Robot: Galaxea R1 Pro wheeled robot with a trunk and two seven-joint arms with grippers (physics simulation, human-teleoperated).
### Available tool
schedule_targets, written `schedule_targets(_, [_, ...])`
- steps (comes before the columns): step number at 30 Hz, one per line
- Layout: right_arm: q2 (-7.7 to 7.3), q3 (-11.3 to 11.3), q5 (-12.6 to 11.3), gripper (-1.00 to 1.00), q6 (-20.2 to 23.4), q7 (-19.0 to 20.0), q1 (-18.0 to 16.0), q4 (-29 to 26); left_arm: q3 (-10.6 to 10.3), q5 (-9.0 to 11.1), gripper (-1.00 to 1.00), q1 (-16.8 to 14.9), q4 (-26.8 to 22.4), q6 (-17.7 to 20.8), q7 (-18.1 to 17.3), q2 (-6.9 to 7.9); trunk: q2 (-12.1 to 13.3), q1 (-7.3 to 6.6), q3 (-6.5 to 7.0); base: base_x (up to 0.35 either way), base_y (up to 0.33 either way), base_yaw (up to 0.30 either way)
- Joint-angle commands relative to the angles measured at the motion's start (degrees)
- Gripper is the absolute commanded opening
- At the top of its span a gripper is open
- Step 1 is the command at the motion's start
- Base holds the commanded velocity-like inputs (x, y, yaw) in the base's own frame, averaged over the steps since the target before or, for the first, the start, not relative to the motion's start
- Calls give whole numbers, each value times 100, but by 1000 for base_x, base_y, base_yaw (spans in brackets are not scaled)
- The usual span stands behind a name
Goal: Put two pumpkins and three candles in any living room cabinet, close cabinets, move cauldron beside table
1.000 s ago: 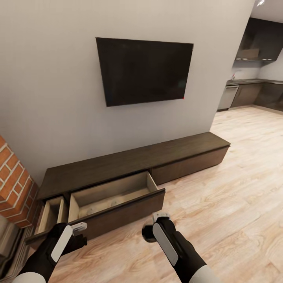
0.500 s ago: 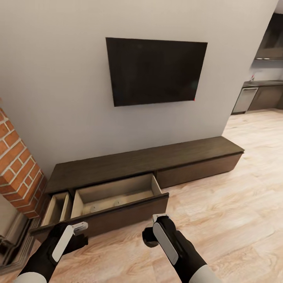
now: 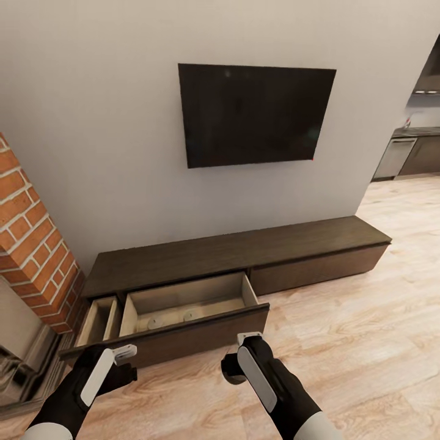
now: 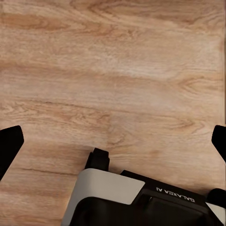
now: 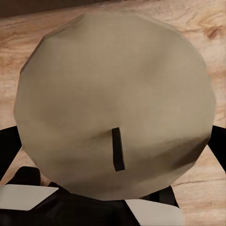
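Note:
The long dark brown cabinet (image 3: 232,253) runs along the wall ahead. Its wide drawer (image 3: 195,333) is pulled out, and two pale candles (image 3: 156,322) (image 3: 190,316) lie on its beige bottom. A narrow drawer (image 3: 101,321) to its left is out too. My right gripper (image 3: 235,366) hangs in front of the wide drawer, shut on a third beige candle (image 5: 115,108) with a dark wick. Over bare floor, my left gripper (image 3: 122,366) is open with nothing between its fingers (image 4: 9,146). The pumpkins and the cauldron are out of view.
A black TV (image 3: 256,113) hangs on the wall above the cabinet. A brick fireplace (image 3: 30,244) stands at the left, close to the narrow drawer. Light wood floor (image 3: 354,342) stretches to the right towards grey kitchen units (image 3: 406,153).
The camera has turned to the left, so the cabinet, TV and fireplace sit further right in the picture. Both arms hold the same pose, the right still gripping the candle.

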Motion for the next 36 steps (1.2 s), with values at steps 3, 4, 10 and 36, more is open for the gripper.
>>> schedule_targets(3, [0,-1,1,-100,1,-1,0,-11,9,4,100,0,-224,112,0,5,122,-67,54,0,0,0])
schedule_targets(4, [0,2,1,-100,0,-2,0,-18,16,6,100,0,-326,173,-3,7,162,-88,72,0,0,0])
schedule_targets(10, [0,14,-24,-100,226,-10,0,-666,30,238,100,8,-770,298,-73,24,403,-220,180,0,0,0])
schedule_targets(36, [0,7,15,-100,536,-20,9,-1800,-59,2304,100,35,-1380,314,-158,802,764,-418,344,86,-45,67])
